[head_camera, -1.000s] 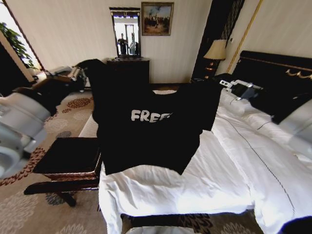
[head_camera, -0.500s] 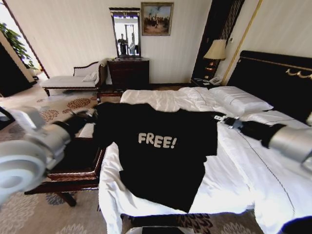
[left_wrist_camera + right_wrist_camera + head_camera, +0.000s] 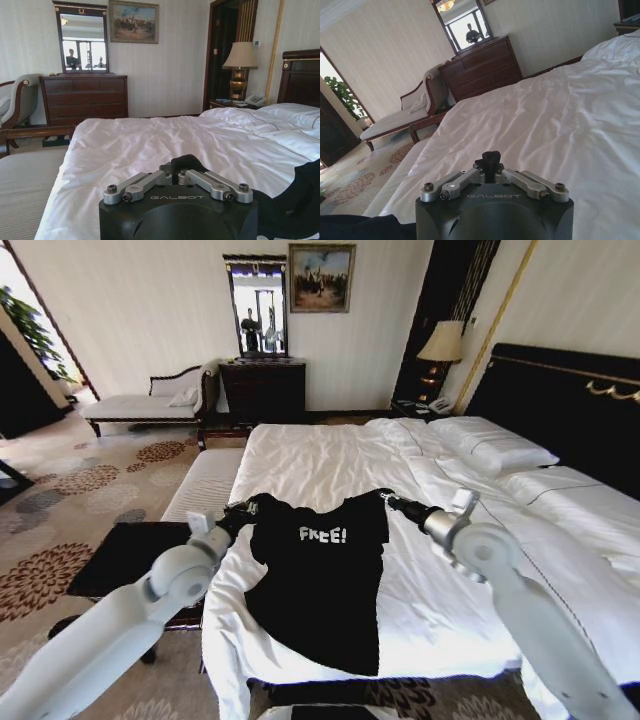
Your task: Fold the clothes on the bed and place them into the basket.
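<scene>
The black T-shirt (image 3: 320, 585) with white "FREE!" lettering is coming down spread out onto the white bed (image 3: 330, 455), collar toward the far wall and hem toward the near edge. My left gripper (image 3: 243, 508) is shut on the shirt's left shoulder. In the left wrist view, black cloth (image 3: 186, 162) bunches between the shut fingers of that gripper (image 3: 175, 174). My right gripper (image 3: 388, 499) is shut on the other shoulder, and a small tuft of cloth (image 3: 490, 159) sticks up from it (image 3: 491, 172). The basket (image 3: 125, 558), dark inside, sits left of the bed's foot.
A pale striped bench (image 3: 205, 482) runs along the bed's left side, beyond the basket. Pillows (image 3: 490, 450) and the dark headboard (image 3: 560, 410) are at the right. A dresser with mirror (image 3: 262, 385), a chaise (image 3: 150, 402) and a lamp (image 3: 445, 345) line the far wall.
Both arms have stretched forward and come down. The shirt, held up in the air before, is now coming down onto the bed with its shoulders still gripped.
</scene>
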Controlling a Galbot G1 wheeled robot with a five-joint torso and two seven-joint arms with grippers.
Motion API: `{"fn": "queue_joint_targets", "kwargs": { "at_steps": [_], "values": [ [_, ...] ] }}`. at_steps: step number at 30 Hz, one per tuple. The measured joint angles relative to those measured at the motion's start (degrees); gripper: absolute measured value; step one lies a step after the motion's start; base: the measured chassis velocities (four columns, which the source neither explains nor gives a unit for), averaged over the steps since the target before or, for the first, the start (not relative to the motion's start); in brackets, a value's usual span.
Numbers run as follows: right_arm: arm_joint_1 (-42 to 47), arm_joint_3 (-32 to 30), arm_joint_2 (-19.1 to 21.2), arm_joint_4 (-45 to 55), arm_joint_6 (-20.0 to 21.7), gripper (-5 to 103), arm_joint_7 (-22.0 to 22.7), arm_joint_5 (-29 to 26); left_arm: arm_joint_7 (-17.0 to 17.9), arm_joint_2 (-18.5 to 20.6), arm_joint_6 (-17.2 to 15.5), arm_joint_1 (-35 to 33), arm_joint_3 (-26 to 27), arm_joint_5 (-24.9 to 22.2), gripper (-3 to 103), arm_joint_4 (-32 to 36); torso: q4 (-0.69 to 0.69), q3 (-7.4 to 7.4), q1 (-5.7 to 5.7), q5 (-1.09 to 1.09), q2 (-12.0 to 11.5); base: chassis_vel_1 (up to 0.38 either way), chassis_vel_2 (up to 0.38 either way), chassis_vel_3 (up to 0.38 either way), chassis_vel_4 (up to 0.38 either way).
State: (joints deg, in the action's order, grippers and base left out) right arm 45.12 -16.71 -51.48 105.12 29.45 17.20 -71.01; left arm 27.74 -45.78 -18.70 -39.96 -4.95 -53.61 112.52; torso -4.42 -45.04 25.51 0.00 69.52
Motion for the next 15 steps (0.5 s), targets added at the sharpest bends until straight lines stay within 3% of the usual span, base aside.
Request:
{"fn": "queue_joint_targets", "kwargs": {
  "at_steps": [3,6,13,15],
  "values": [
    [-3.6,3.1,-1.5,-6.0,-1.5,2,-1.7,3.4,-0.3,-3.3,0.8,1.9,-1.8,1.8,0,-4.6,0.0,0.0,0.0,0.01,0.0,0.0,0.0,0.0,0.0],
    [-10.4,8.7,-4.9,-18.7,-4.4,2,-3.9,8.4,-0.6,-10.1,2.1,4.6,-3.9,4.6,0,-14.3,0.0,0.0,-0.01,0.0,0.0,0.0,0.0,0.0,0.0],
    [-18.0,15.5,-9.8,-34.1,-9.8,2,-8.2,16.1,-1.3,-17.1,4.1,10.4,-6.3,8.1,0,-27.5,0.04,0.01,0.0,0.01,0.0,0.0,0.0,0.0,0.0],
    [-20.7,16.4,-11.8,-41.4,-12.5,2,-9.1,18.6,-1.6,-20.8,5.0,14.6,-6.8,10.3,0,-36.0,0.0,0.01,-0.01,0.0,0.0,0.0,0.0,0.0,0.0]
  ]
}}
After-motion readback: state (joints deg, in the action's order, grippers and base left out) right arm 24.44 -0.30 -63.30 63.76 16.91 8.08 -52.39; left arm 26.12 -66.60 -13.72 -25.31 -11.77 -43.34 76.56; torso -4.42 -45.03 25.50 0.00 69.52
